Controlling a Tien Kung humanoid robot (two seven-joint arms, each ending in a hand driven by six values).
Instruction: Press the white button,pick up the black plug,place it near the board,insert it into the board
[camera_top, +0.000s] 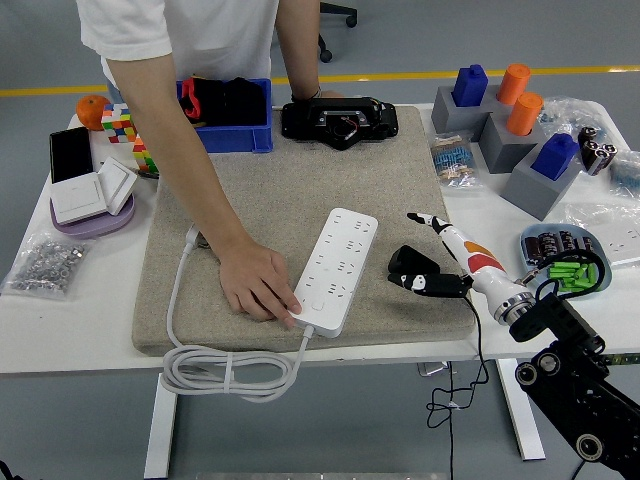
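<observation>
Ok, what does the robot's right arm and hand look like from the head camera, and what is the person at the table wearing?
The right hand is white with black fingers and orange-red markings, joined by a silver wrist ring to a black jointed arm with round silver caps. A thin black cable hangs below it. The person wears a white short-sleeved shirt and a dark wristband.
</observation>
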